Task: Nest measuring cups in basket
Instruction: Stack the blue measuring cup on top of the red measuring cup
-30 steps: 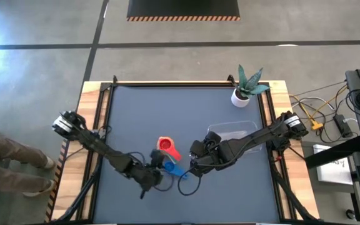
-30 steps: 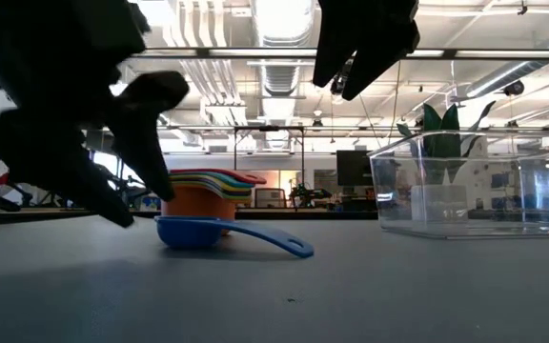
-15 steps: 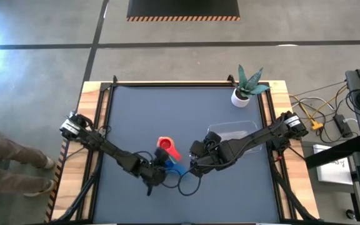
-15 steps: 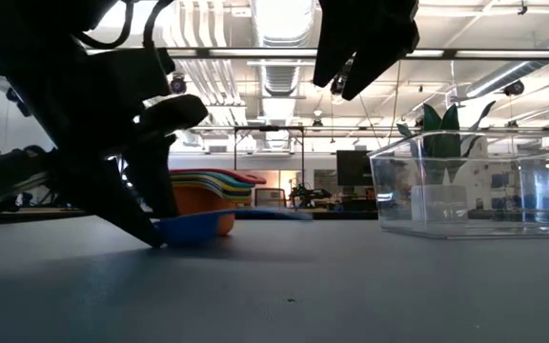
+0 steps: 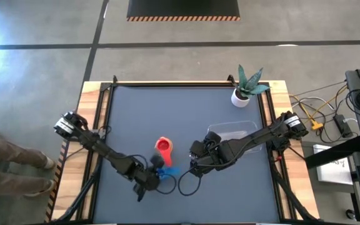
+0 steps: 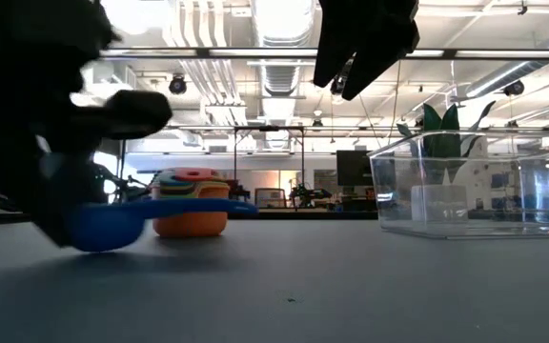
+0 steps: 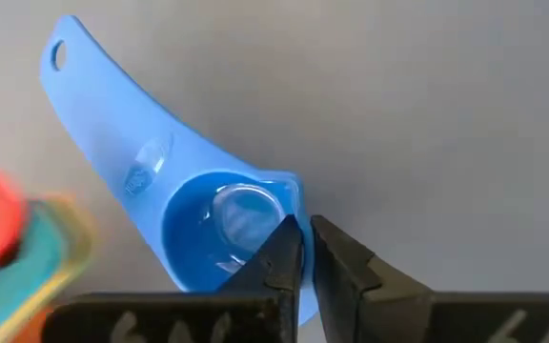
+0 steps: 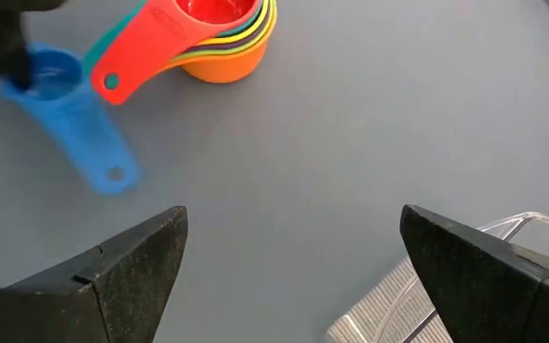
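Note:
The blue measuring cup (image 7: 193, 224) hangs at my left gripper (image 7: 308, 252), which is shut on it near the table's front middle (image 5: 152, 177). Its flat handle (image 6: 193, 204) points toward the table's right. Behind it, a nested stack of measuring cups (image 5: 163, 145) with the red one on top (image 8: 217, 19) rests on the table on the orange cup's base (image 6: 191, 227). The clear basket (image 5: 233, 132) stands on the table's right half. My right gripper (image 8: 294, 276) hovers open above the table between the stack and the basket. My left gripper pinches the blue cup's bowl wall (image 7: 292, 195) on the side opposite the handle, one finger (image 7: 279, 252) inside the bowl and one (image 7: 341, 257) outside. The fingers slant down from the table's left. The cup's handle stands about level, clear of the table.
A white pot with a green plant (image 5: 240, 97) stands at the far right corner, behind the basket. A person's legs (image 5: 5, 156) show beside the table's left edge. Bare grey tabletop (image 5: 149, 109) lies across the far left half.
My left gripper has shut on the blue cup's bowl and drawn it away from the stack toward the near left. The cup's handle has come up off the table to about level. The stack has turned about, its handles now toward the near edge.

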`<state>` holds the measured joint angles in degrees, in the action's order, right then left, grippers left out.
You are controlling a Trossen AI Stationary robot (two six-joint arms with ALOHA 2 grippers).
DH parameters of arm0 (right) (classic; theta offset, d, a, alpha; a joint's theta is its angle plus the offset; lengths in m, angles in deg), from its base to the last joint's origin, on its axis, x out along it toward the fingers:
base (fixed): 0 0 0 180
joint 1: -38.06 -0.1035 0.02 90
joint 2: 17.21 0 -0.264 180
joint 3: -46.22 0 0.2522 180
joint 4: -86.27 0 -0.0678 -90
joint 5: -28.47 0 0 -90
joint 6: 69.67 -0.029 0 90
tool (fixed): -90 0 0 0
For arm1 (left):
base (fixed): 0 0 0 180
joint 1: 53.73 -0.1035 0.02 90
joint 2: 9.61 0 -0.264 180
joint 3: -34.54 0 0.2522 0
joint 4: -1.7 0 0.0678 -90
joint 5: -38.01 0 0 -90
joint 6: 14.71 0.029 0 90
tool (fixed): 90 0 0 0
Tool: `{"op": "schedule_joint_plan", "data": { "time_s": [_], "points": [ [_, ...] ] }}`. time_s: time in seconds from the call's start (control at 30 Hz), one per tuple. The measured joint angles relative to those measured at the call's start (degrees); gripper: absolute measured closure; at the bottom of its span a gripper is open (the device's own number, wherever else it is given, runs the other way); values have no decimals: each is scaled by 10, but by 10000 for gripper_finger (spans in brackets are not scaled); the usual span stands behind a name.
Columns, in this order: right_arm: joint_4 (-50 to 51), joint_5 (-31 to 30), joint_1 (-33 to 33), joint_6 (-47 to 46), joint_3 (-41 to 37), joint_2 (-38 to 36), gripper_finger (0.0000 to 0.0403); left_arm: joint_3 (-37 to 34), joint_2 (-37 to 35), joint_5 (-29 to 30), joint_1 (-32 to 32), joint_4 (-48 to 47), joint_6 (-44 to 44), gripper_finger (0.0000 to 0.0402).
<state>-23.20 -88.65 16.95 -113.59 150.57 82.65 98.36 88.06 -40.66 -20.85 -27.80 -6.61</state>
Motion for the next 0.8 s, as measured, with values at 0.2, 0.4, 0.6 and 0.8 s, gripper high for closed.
{"op": "schedule_joint_plan", "data": {
  "time_s": [0.2,0.4,0.6,0.8],
  "points": [
    [0,0,0,1,0,0,30,18,-18,-69,7,-10,-12,400],
    [0,0,0,0,0,0,30,81,-23,-91,14,-70,14,401],
    [0,0,0,0,0,0,30,105,-51,-44,20,-143,19,401],
    [0,0,0,0,0,0,30,50,-140,27,14,-149,19,401]
  ]
}}
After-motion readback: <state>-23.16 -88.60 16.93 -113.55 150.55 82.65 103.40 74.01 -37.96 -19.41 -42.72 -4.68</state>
